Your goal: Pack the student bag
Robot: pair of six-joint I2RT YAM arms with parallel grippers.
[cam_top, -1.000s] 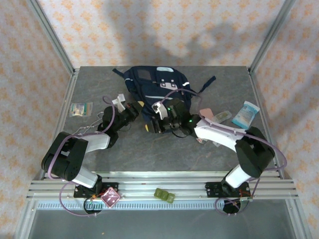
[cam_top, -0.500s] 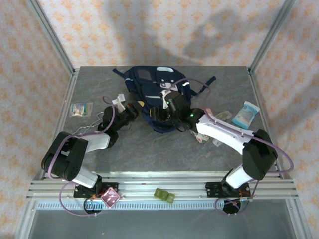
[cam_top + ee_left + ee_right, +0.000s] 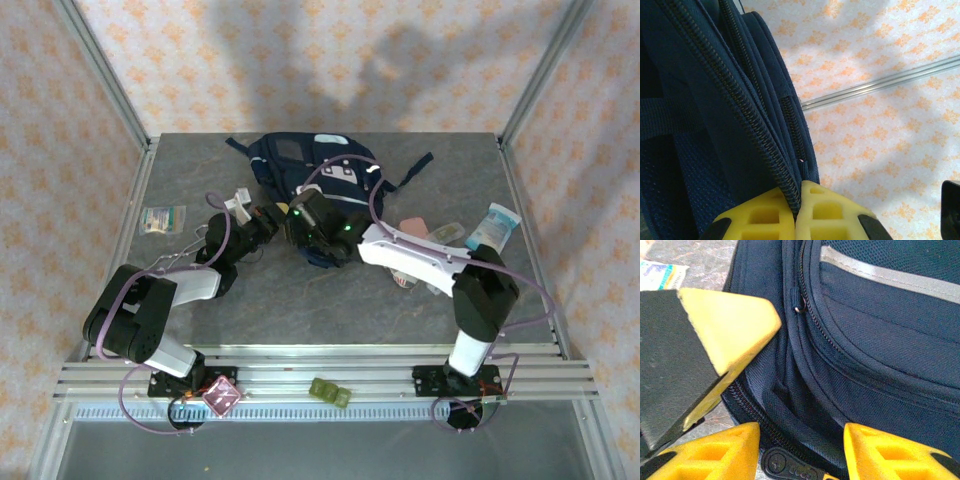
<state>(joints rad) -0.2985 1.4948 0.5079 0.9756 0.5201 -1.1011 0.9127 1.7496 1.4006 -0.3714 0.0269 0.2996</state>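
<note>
The large navy-blue fabric backpack (image 3: 318, 170) with a white stripe lies at the middle of the far edge of the grey table (image 3: 480, 300). In the last second the right gripper (image 3: 802, 450) has swung left along the near rim of the backpack. Its jaws have parted and now stand about half apart astride that rim, holding nothing. The left gripper (image 3: 796, 212) is pinched tight on the zipped edge. It seems the opening is being prepared before anything goes in.

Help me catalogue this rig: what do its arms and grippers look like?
Both arms, left arm and right arm, have white links, black joints and looping mauve cables. The left gripper and right gripper have yellow fingers with square recesses.
</note>
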